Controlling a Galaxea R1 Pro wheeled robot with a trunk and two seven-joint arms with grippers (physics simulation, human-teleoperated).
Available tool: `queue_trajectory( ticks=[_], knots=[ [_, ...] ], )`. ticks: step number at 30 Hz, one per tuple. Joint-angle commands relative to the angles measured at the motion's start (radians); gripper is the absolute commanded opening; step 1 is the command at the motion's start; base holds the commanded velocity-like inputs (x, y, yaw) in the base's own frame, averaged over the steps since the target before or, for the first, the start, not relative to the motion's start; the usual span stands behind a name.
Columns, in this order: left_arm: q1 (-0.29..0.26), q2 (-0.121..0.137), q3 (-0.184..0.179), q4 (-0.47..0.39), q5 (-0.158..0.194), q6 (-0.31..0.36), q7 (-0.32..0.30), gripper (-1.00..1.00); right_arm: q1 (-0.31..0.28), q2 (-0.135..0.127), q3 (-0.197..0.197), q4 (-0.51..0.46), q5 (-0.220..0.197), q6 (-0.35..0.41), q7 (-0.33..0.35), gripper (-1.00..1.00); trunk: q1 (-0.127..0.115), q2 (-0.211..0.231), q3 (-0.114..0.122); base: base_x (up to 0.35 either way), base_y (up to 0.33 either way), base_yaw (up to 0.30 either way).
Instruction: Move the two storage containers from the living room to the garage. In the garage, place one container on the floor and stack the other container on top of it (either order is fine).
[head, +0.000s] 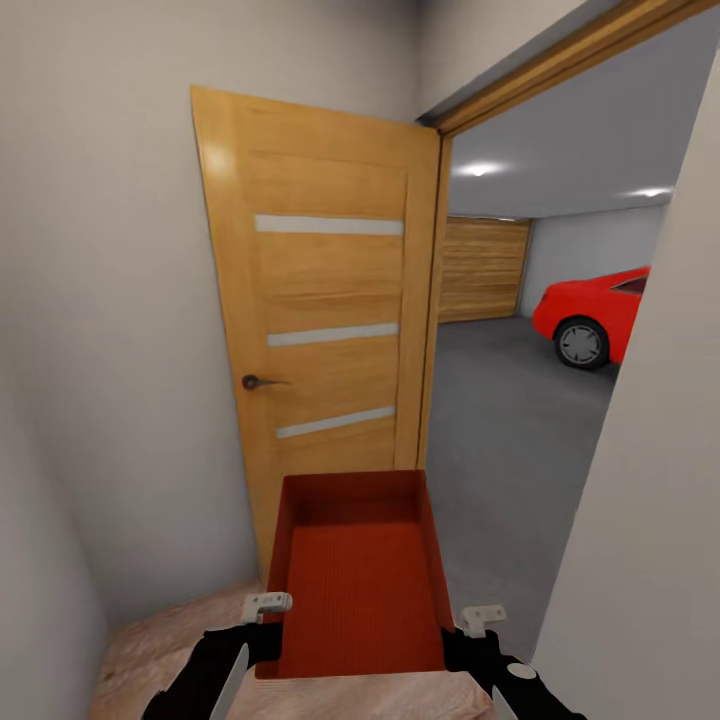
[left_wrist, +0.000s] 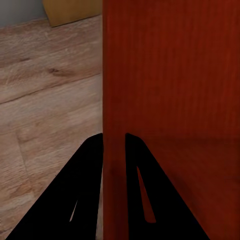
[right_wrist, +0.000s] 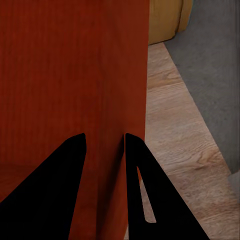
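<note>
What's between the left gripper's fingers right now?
The storage container's side wall. In the left wrist view the left gripper has one finger either side of the rust-red wall; wood plank floor lies beside it.

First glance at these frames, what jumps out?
The rust-red storage container, held low and centre, with the left pincer and right pincer each clamped over a side wall. Behind it stands an open honey-coloured door with three pale strips. Through the doorway at right, a bright red car sits on the garage's dark grey floor.
</note>
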Motion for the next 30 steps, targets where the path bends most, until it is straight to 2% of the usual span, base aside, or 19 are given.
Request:
queue_trajectory(
  ticks=[1, 5, 20, 30],
  knots=[
    [0.0, 0.009, 0.004, -0.043, 0.001, 0.005, -0.004, -1.0, 0.0, -0.001, 0.009, 0.004, -0.007, -0.004, 0.056, -1.0, 0.001, -0.001, -0.001, 0.266, 0.212, -0.226],
    [0.0, 0.009, 0.004, -0.043, 0.001, 0.005, -0.004, -1.0, 0.0, -0.001, 0.009, 0.004, -0.007, -0.004, 0.056, -1.0, 0.001, -0.001, -0.004, 0.163, 0.1, -0.238],
    [0.0, 0.009, 0.004, -0.043, 0.0, 0.005, -0.004, -1.0, 0.0, -0.001, 0.009, 0.004, -0.007, -0.004, 0.056, -1.0, 0.001, -0.001, -0.019, 0.006, 0.003, -0.23],
    [0.0, 0.01, 0.005, -0.043, 0.001, 0.005, -0.004, -1.0, 0.0, -0.001, 0.009, 0.004, -0.007, -0.004, 0.056, -1.0, 0.001, -0.001, -0.02, 0.13, 0.089, -0.025]
  ],
)
